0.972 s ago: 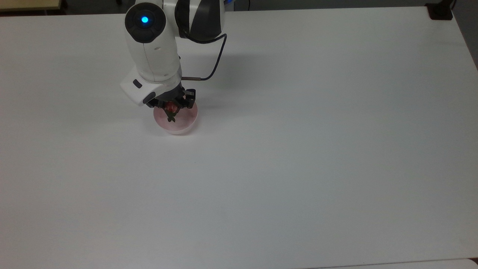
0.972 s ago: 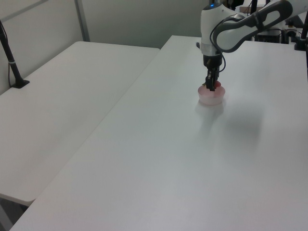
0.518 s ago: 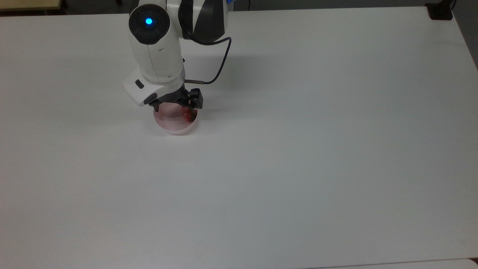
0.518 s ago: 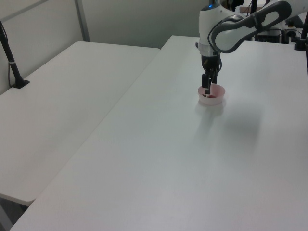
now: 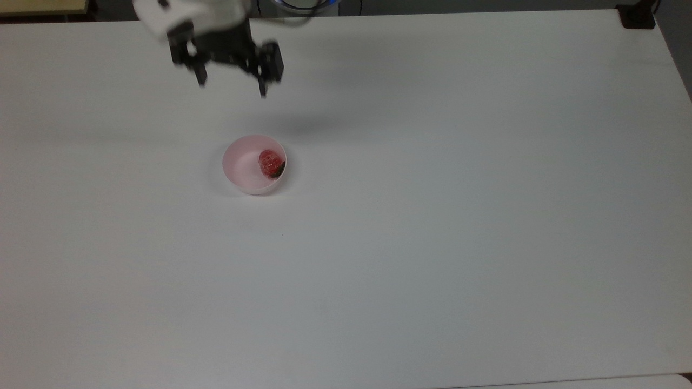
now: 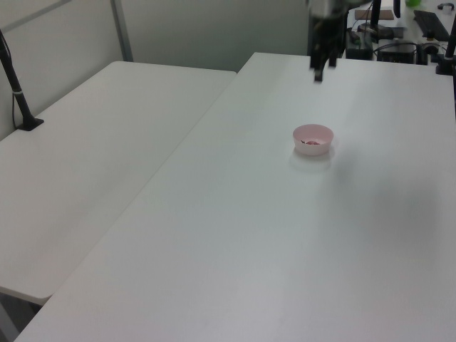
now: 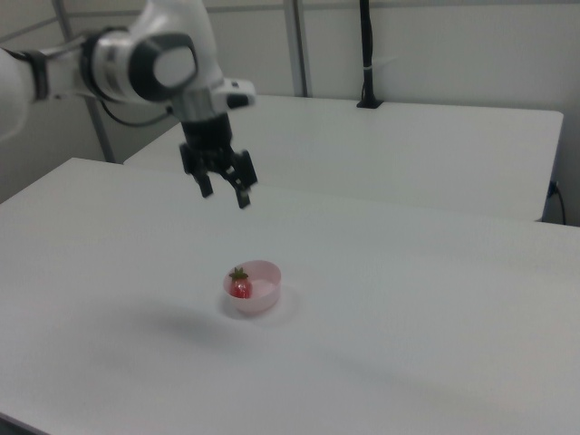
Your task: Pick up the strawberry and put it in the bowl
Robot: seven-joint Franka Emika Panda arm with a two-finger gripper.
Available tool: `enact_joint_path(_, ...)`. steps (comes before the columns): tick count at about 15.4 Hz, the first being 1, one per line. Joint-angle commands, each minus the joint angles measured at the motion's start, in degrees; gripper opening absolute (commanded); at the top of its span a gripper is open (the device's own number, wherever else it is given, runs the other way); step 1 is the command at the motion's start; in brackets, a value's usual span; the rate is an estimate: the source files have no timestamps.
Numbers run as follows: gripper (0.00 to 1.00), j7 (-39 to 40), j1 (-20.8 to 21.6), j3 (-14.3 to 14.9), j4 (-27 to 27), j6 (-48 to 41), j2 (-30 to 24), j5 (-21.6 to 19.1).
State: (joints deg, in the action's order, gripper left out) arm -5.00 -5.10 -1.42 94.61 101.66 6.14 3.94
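In the upper left of the top view, the gripper (image 5: 231, 88) hangs above the table with its jaws spread wide and nothing between them; one black finger (image 5: 201, 75) points down on the top view's left, the other sits further right. In the right view the gripper (image 7: 224, 193) is in the upper left part of the frame, well above the bowl (image 7: 265, 297). Lower in the top view, left of centre, the pink bowl (image 5: 241, 173) stands on the white table (image 5: 432, 216). The strawberry (image 5: 270, 161) lies inside it, against the wall on the top view's right, its green cap toward the lower right. In the left view the bowl (image 6: 313, 133) is in the upper right part of the frame, with the gripper (image 6: 321, 71) above it near the top edge.
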Motion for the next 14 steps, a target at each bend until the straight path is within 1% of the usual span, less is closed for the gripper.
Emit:
enact_joint_path(1,1.0,-2.3,1.1,1.6,0.3,-8.1,-7.4,-0.2)
enact_joint_path(2,1.0,-3.1,1.9,2.2,0.1,-9.8,-8.4,-1.1)
enact_joint_path(3,1.0,-3.5,3.6,3.5,0.2,-10.2,-9.6,-2.3)
enact_joint_path(4,1.0,-3.3,5.7,5.4,0.7,-10.2,-10.3,-2.4)
enact_joint_path(6,1.0,-2.2,5.4,5.4,0.9,-9.1,-9.9,-2.5)
enact_joint_path(8,1.0,2.2,4.4,5.5,0.8,-6.0,-9.7,-2.4)
enact_joint_path(10,1.0,5.0,3.5,5.5,0.3,-5.8,-9.1,-2.4)
enact_joint_path(14,1.0,4.2,3.2,5.4,-0.5,-5.6,-8.7,-2.6)
